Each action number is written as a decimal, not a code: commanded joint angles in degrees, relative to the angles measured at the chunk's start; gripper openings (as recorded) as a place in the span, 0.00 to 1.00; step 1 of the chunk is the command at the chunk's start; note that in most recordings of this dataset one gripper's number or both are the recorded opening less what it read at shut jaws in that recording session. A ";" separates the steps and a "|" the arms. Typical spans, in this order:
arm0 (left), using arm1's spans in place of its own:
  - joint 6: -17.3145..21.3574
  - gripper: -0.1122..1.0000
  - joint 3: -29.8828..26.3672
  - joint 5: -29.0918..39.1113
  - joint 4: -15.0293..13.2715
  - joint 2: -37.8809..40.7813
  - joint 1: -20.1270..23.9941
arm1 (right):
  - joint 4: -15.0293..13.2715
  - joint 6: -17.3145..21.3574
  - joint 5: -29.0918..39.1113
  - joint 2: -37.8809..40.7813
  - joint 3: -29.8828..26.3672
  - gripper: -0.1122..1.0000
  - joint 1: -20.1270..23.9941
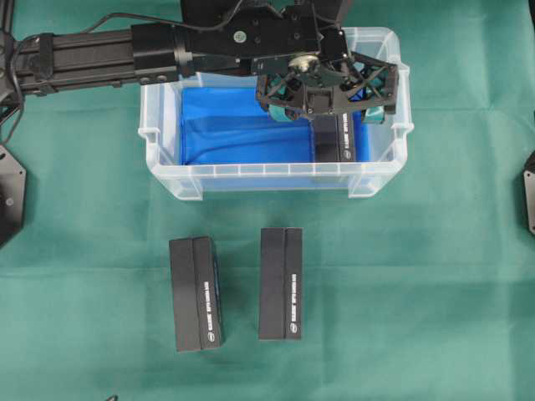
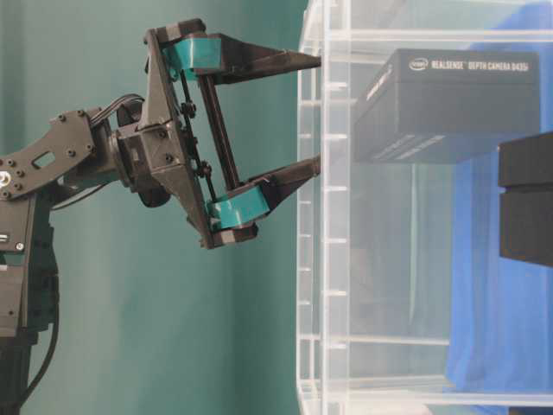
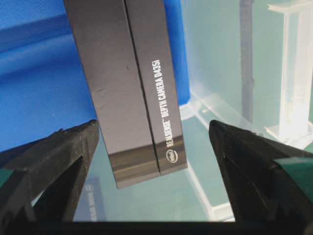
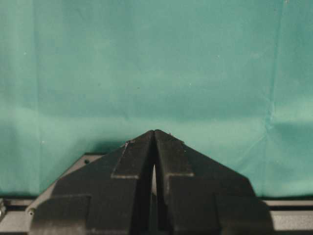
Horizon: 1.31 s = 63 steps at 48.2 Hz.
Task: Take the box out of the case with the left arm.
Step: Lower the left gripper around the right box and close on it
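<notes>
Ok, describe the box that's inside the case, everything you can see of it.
The box is a long, slim black carton, matte with a slight sheen, with a seam running down its length and white print reading Intel RealSense Depth Camera D435i. It lies in the right end of the case on the blue lining, close to the clear wall. The left pincer is wide open, straddling its near end without touching it.

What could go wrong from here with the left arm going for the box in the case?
1. The box lies near the case right wall; the open left gripper straddles it, so the outer finger may hit that wall.
2. The box looks glossy and the fingers taper, so the grip may slip.
3. Lifting might drag the case along.
</notes>
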 commanded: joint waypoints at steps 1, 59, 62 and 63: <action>-0.09 1.00 -0.70 -0.44 0.35 -2.11 0.44 | 0.18 0.18 -0.18 0.26 -1.58 0.12 -0.09; -1.58 1.00 4.66 -4.92 1.14 -0.97 1.05 | 0.26 0.18 -0.35 0.44 -1.58 0.12 -0.09; -1.93 1.00 5.19 -5.54 1.14 -0.88 1.05 | 0.26 0.18 -0.35 0.44 -1.58 0.12 -0.09; -2.02 1.00 5.36 -5.80 1.14 -0.88 1.05 | 0.26 0.18 -0.35 0.44 -1.58 0.12 -0.09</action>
